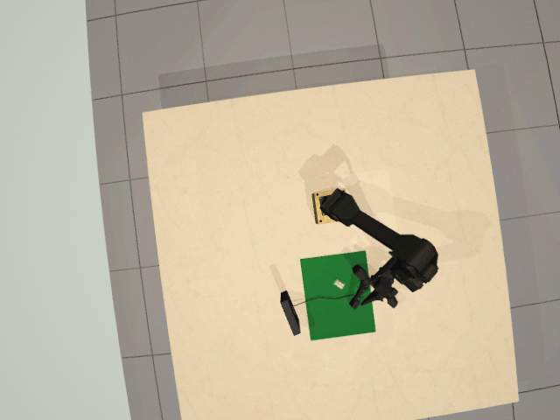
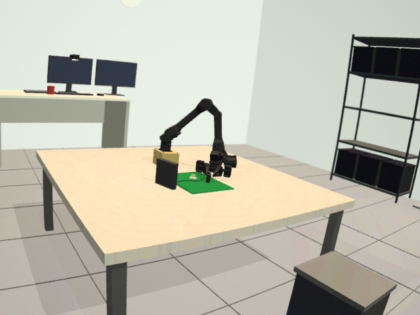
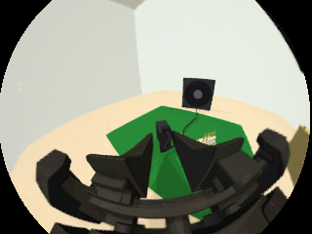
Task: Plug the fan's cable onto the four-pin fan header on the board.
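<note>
Top view: the header [image 1: 339, 283] [image 2: 192, 176] [image 3: 209, 140] sits bare on the board [image 1: 332, 323] [image 2: 200, 188] [image 3: 132, 133], to the left and a little far of the gripper [image 1: 360, 302] [image 2: 208, 173] [image 3: 162, 135]. Its row of pins appears to run slantwise, far-left to near-right. The plug [image 1: 354, 304] [image 2: 208, 178] [image 3: 164, 136] is between or just beyond the fingertips, well off the pins, toward the right side of the board. Exterior view gives it as roughly upright; whether its foot touches the board I cannot tell. Hand state: fingers parted a little, no clamp on the plug; I read it as released. The cable [image 1: 323, 297] [image 2: 193, 180] [image 3: 190, 126] runs left to the fan [image 1: 290, 313] [image 2: 166, 173] [image 3: 198, 94], with some slack. Judgement: plugging is not done, and I have one arm for all of it. Next move should be a fresh grip, a lift above pin height, then a carry left and slightly far, with the wrist turned so the plug's wide face matches the pin row. Risks: nudging the plug over while closing, or coming down skewed on the pins.
</note>
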